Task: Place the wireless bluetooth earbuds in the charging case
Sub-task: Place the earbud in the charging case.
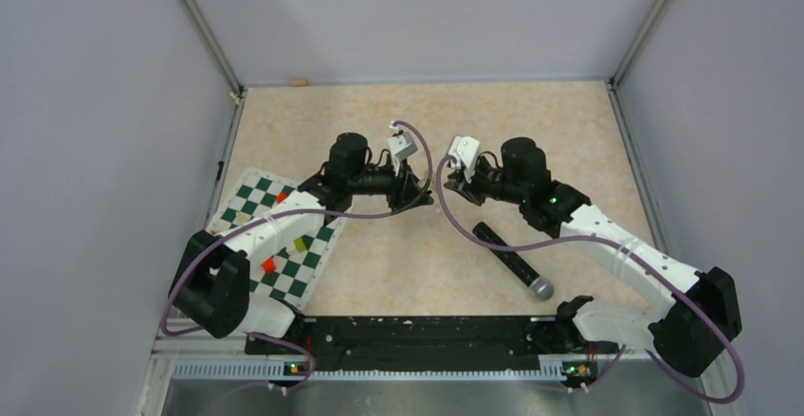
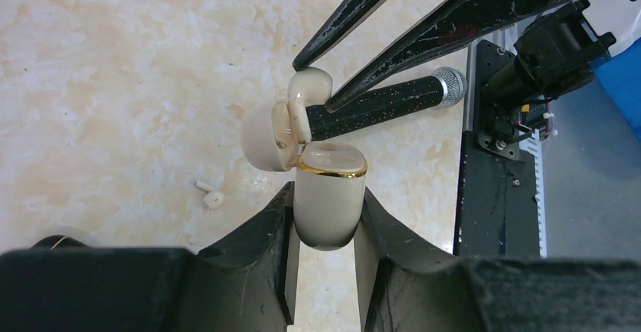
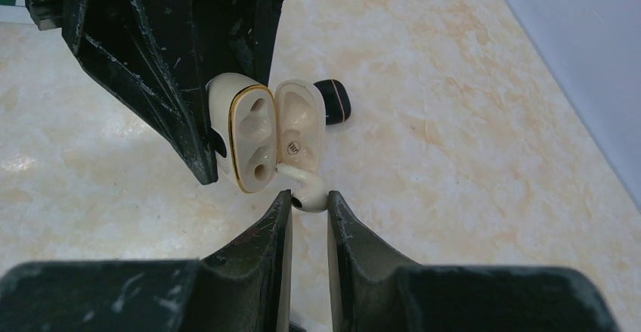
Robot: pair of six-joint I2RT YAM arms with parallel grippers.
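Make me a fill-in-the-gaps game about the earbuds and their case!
The left jaws grip the cream ___.
The case has its lid standing ___.
The right jaws pinch one ___.
A second earbud lies loose on the ___.
Missing words: case, open, earbud, table.

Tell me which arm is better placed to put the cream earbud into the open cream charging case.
Right. The right gripper pinches the cream earbud beside the empty wells of the gold-rimmed cream charging case; the left gripper is busy gripping that case.
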